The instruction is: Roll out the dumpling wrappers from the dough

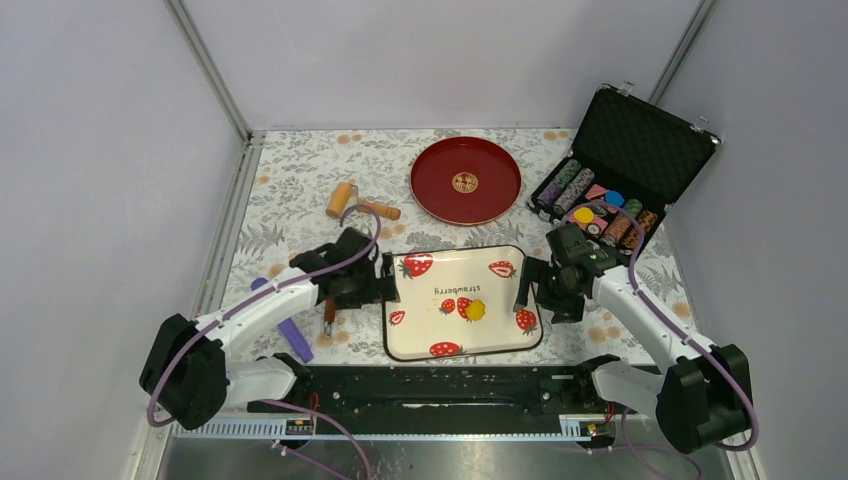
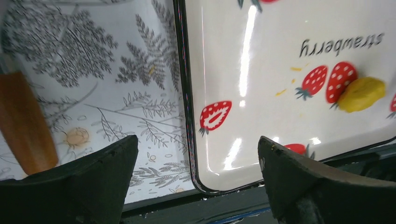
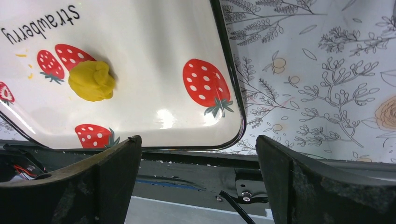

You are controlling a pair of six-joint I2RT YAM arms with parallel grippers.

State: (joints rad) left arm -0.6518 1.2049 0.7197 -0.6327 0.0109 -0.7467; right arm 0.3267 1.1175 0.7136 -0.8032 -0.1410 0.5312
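The dough [image 1: 475, 310] is one bright yellow ball lying on the white strawberry-print tray [image 1: 498, 335], right of its middle. It also shows in the left wrist view [image 2: 362, 93] and the right wrist view [image 3: 92, 80]. No flattened wrappers are in view. My left gripper [image 1: 388, 280] is open and empty over the tray's left rim [image 2: 187, 116], its jaws well back from the near left corner. My right gripper [image 1: 522, 286] is open and empty at the tray's right rim [image 3: 233, 93], over the near right corner.
A wooden rolling pin [image 1: 355, 200] lies at the back left. A red round plate [image 1: 466, 180] and an open black poker chip case [image 1: 620, 170] stand at the back. A purple stick [image 1: 292, 335] and a wooden-handled tool [image 2: 23, 121] lie left of the tray.
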